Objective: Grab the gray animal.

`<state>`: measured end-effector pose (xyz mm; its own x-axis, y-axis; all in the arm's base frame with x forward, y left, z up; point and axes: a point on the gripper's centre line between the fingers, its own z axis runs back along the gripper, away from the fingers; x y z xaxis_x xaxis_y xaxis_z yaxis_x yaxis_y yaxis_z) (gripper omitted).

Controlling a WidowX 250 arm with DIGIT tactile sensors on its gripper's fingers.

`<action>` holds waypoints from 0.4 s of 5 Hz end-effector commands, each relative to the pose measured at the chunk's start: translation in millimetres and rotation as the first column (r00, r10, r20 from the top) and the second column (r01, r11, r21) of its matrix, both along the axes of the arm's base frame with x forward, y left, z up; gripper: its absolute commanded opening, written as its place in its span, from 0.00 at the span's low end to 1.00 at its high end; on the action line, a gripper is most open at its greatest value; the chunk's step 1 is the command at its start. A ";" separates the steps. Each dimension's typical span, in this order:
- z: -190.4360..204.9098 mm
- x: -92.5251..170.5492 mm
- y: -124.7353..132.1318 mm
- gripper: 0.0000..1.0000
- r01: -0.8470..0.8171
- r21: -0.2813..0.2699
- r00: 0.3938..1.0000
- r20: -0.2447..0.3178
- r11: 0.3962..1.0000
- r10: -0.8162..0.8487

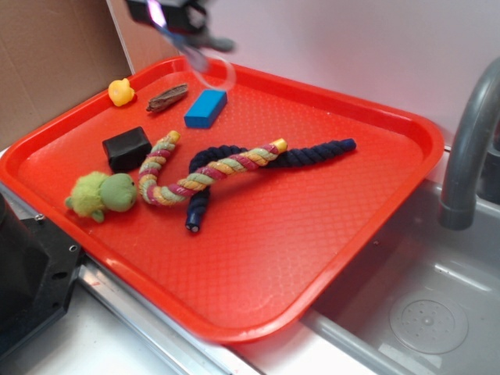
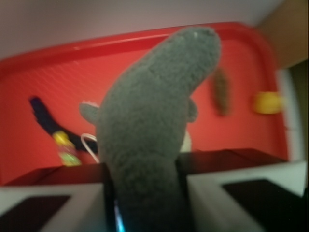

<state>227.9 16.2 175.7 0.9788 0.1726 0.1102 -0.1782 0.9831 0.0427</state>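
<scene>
Wrist view: gripper (image 2: pixel 145 193) clamped on gray animal (image 2: pixel 154 121), plush pinched between both fingers (image 2: pixel 241 193), raised above far left of red tray (image 2: pixel 43 63). Exterior view: blurred, cord loop (image 1: pixel 217 72) dangling over blue block (image 1: pixel 205 108). Likely risk: soft plush slipping out, or loop snagging something below.

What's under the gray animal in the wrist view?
Red tray. Beside the gray animal, held in the gripper, show rope ends, a brown piece and the yellow duck. Directly beneath is covered.
</scene>
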 end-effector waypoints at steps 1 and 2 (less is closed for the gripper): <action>72.8 -43.0 16.5 0.00 0.072 0.065 0.997 0.005 0.995 -0.073; 95.7 -65.8 16.1 0.00 0.039 0.075 0.999 0.004 0.996 -0.040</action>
<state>147.9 25.0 256.4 0.9869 0.1355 0.0875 -0.1453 0.9824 0.1171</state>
